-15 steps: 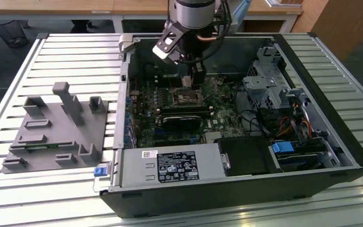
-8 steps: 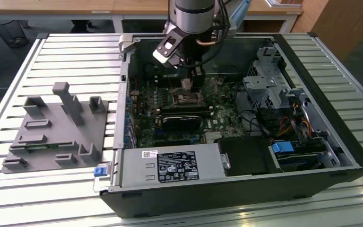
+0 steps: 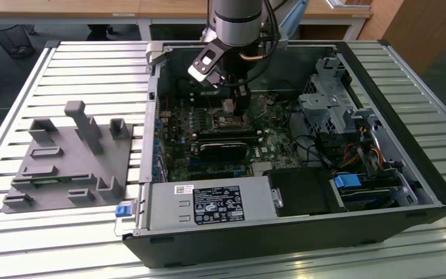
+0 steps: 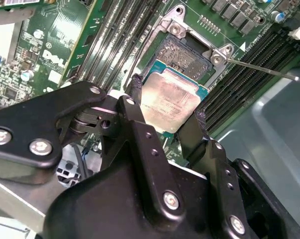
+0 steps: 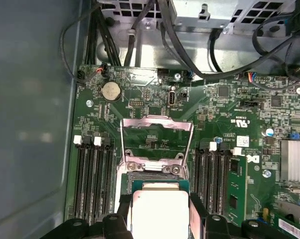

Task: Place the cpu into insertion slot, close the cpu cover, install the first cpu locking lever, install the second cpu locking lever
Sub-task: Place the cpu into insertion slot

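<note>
Cpu (image 4: 173,102) is clamped by its edges between the two black fingers of the gripper (image 4: 167,107), held just above the insertion slot (image 4: 182,55) and not yet seated. In the exterior view, the far case wall (image 3: 151,116) stands near the arm, so sideways room is slight. Memory slots (image 5: 92,174) crowd the socket on both sides. The cpu cover (image 5: 157,123) stands raised on the socket's side away from the gripper, which leaves the opening free. Risks as judged: a skewed or offset descent could bend the socket contacts, and a finger could catch the thin locking lever (image 4: 261,68).
</note>
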Available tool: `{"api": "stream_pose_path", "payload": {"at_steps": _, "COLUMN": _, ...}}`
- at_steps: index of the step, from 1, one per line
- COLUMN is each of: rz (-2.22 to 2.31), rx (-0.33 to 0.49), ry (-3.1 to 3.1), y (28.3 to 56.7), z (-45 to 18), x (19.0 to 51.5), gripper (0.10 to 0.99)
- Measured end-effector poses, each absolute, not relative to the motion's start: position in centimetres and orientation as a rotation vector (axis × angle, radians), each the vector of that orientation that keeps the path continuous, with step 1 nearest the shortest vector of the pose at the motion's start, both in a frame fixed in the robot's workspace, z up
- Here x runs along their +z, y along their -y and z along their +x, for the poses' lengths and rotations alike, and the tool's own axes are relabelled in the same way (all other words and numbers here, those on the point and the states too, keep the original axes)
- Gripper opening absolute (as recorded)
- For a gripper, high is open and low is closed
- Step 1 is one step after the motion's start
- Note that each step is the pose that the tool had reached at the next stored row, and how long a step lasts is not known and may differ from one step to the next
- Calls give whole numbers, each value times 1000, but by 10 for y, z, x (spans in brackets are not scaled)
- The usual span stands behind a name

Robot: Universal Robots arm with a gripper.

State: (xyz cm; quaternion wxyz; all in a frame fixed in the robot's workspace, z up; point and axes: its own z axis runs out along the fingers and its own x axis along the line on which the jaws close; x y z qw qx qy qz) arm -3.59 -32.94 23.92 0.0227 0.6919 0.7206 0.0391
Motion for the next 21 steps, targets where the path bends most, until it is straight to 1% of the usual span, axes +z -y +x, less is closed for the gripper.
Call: {"api": "stream_pose_path", "payload": {"at_steps": 21, "rz": 2156, "rx": 120, "ry": -2217, "y": 329, "z": -43, "x": 214, "gripper": 541}}
